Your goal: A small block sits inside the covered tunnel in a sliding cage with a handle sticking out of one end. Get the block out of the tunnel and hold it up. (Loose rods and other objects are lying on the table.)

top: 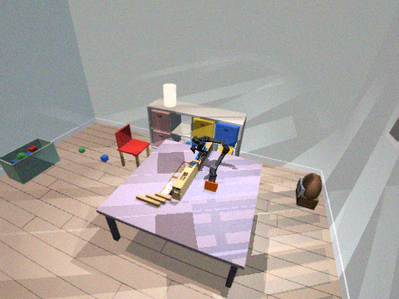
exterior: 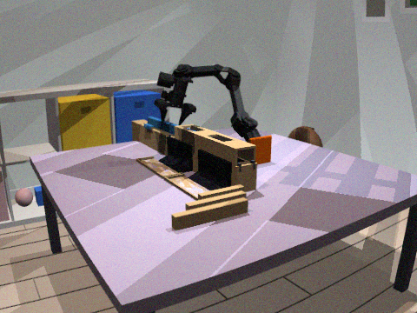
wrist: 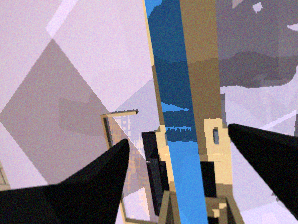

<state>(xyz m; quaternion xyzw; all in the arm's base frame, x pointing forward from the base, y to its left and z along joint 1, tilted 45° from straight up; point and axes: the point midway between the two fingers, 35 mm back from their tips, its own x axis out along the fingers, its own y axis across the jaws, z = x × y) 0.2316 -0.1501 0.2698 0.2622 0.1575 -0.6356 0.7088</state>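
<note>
Straddling the long blue bar of the sliding cage (top: 204,156) (exterior: 161,125) (wrist: 184,167), the black parallel-jaw gripper (top: 199,146) (exterior: 173,121) (wrist: 179,135) is held with its fingers spread wide and nothing clamped. The cage is seen from the wrist to be framed between the fingertips, its long axis running across the line that joins them. A closing across its narrow width is therefore favoured, though in the exterior view the tips are shown above the bar and some lowering seems needed first.

The small block cannot be made out in any view; by the task, it is to be sought inside the pale wooden covered tunnel (top: 187,176) (exterior: 214,138) (wrist: 224,153), toward which the bar runs. Its exact place within cannot be told.

By the exterior view, the openings in the tunnel's roof and the dark side hollows are shown; the bar's alignment between the fingers is better judged from the wrist. The three loose tan wooden rods (top: 148,200) (exterior: 210,213) are seen from the top and exterior, but are not found in the wrist view. A fresh grip and a pull along the channel, away from the tunnel, are probably called for.
</note>
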